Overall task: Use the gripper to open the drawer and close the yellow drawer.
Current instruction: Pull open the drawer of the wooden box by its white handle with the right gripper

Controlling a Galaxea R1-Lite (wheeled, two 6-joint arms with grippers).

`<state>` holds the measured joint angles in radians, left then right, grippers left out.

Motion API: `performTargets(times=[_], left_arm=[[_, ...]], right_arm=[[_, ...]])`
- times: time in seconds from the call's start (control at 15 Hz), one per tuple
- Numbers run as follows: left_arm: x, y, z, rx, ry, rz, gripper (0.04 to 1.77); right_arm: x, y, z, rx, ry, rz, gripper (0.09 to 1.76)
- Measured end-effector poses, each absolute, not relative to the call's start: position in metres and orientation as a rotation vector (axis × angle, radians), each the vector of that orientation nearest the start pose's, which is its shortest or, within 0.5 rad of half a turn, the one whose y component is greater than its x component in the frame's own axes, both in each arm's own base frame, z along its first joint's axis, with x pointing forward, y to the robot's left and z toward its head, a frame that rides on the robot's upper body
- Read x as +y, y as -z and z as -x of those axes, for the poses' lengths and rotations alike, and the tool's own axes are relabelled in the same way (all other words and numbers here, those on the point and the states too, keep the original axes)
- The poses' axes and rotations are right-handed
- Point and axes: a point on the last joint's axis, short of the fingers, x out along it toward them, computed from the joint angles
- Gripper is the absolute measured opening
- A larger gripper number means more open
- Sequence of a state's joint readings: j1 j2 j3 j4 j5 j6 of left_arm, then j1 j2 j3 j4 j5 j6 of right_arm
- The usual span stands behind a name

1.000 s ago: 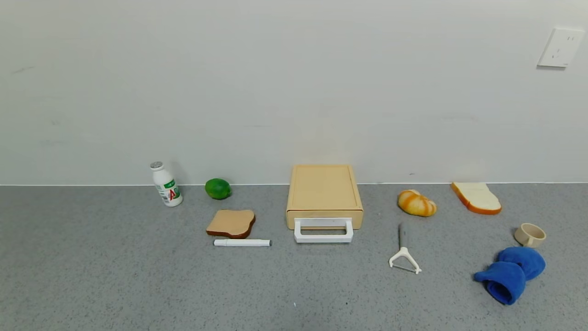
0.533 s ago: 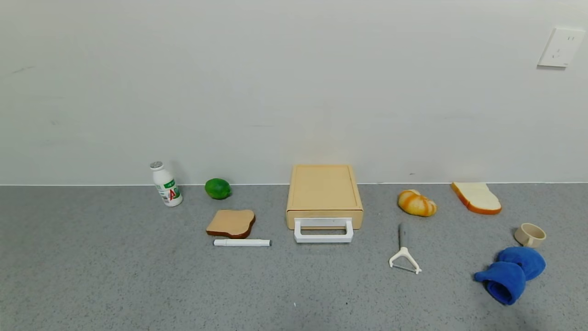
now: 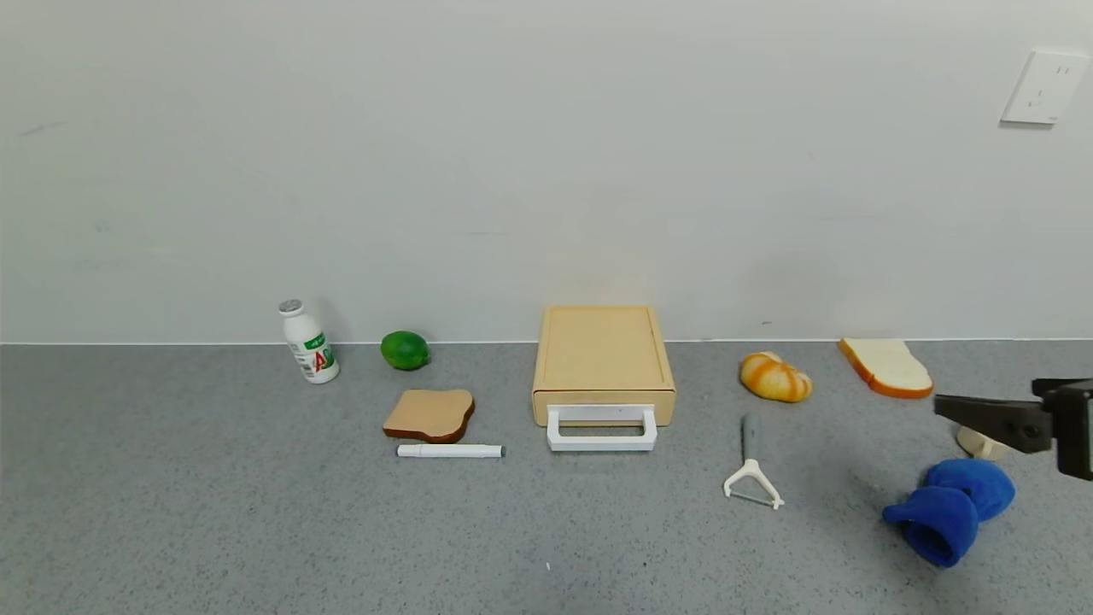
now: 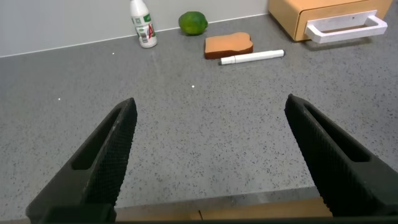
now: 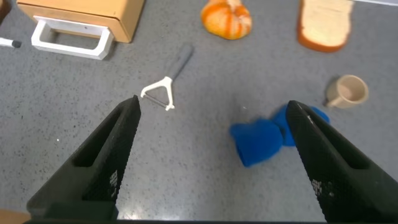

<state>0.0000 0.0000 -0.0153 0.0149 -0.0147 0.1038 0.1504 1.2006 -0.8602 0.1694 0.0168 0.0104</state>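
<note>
The pale yellow-tan drawer (image 3: 603, 359) sits shut in its casing against the back wall, with its white loop handle (image 3: 601, 429) facing me. It also shows in the left wrist view (image 4: 311, 12) and the right wrist view (image 5: 87, 9). My right gripper (image 3: 984, 395) is open and empty at the far right edge, above the table and far right of the drawer; its wrist view (image 5: 213, 104) shows the jaws spread wide. My left gripper (image 4: 210, 101) is open and empty over the table's near edge, out of the head view.
Left of the drawer: a white bottle (image 3: 309, 342), a lime (image 3: 405, 350), a toast slice (image 3: 429, 414), a white marker (image 3: 450, 450). Right of it: a peeler (image 3: 751, 474), a bun (image 3: 774, 377), a bread slice (image 3: 885, 367), a blue cloth (image 3: 949, 508), a cup (image 3: 978, 442) partly behind the right gripper.
My right gripper has come into the head view at the right edge, in front of the cup. The drawer and the other objects have not moved.
</note>
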Motion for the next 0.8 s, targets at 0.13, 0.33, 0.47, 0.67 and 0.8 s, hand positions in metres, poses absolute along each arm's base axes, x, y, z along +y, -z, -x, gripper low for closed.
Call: performTargets(times=[0.13, 0.33, 0.47, 0.67, 0.8], left_arm=[[0.000, -0.078, 0.024, -0.001, 0.015, -0.104, 1.72], [0.000, -0.078, 0.024, -0.001, 0.015, -0.104, 1.72], [0.000, -0.078, 0.024, -0.001, 0.015, -0.104, 1.72], [0.000, -0.078, 0.024, -0.001, 0.015, -0.104, 1.72], [0.000, -0.078, 0.024, -0.001, 0.015, -0.104, 1.72]], right_arm=[[0.043, -0.240, -0.199, 0.561, -0.210, 0.023, 1.71], [0.072, -0.232, -0.236, 0.622, -0.275, 0.018, 1.71], [0.095, -0.227, -0.258, 0.652, -0.317, 0.013, 1.71], [0.128, -0.216, -0.287, 0.682, -0.346, 0.028, 1.71], [0.149, -0.207, -0.302, 0.697, -0.362, 0.044, 1.71]])
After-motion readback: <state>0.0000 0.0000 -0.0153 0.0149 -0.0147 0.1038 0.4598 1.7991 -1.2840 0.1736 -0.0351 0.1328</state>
